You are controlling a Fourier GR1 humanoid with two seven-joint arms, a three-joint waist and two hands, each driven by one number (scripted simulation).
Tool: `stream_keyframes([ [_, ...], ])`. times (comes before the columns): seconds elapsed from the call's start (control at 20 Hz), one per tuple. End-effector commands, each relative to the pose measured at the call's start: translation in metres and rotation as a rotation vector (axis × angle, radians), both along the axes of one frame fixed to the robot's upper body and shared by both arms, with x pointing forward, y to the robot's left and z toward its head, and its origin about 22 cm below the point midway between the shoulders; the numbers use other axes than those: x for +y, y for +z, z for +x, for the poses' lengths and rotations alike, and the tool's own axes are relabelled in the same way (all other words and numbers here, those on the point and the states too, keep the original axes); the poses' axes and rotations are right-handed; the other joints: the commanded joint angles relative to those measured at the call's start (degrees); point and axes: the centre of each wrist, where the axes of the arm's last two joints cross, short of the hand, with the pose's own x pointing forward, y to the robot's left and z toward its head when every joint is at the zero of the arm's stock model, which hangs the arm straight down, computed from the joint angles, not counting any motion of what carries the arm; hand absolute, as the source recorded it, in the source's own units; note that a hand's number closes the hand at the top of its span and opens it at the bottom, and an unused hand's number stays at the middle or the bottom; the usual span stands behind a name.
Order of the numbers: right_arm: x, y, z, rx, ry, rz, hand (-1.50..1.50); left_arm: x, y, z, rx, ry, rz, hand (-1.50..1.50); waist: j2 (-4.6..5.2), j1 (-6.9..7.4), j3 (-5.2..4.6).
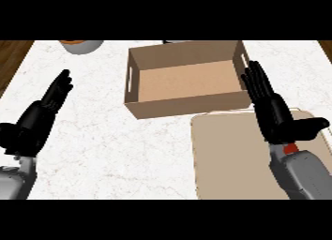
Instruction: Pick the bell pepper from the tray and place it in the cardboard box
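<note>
At four o'clock, over the tray [224,159], the right hand [273,110] stands flat-fingered beside the cardboard box [183,77]; the left hand [41,117], at nine o'clock, has straight fingers too.

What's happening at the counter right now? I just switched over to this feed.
Neither hand is holding anything. The right hand hangs open, fingers straight, above the beige tray, reaching toward the right wall of the cardboard box. The left hand rests open at the left over the counter. The box looks empty inside, and a red bit of the bell pepper shows on the visible tray; the right arm hides part of it. A grey container sits at the far edge.
</note>
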Motion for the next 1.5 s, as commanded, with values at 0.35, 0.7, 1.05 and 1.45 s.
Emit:
stream_keyframes([
  [0.35, -0.037, 0.075, 0.009, -0.229, 0.659, -0.657, -1.50, 0.060, -0.024, -0.011, 0.133, 0.261, 0.188, 0.00, -1.87, 4.81, -1.94],
  [0.7, -0.125, 0.006, -0.008, -0.082, 0.949, -0.363, -1.50, 0.068, -0.035, -0.008, 0.129, 0.352, 0.198, 0.00, 1.92, 2.38, -0.93],
  [1.05, -0.152, 0.056, 0.018, -0.289, 0.962, -0.633, -1.50, 0.060, -0.042, -0.004, 0.115, 0.345, 0.198, 0.00, 1.57, 3.56, -0.98],
  [1.45, -0.152, 0.059, 0.023, -0.338, 1.166, -1.095, -1.50, 0.069, -0.039, -0.001, 0.123, 0.332, 0.232, 0.00, 1.15, 4.79, -1.29],
])
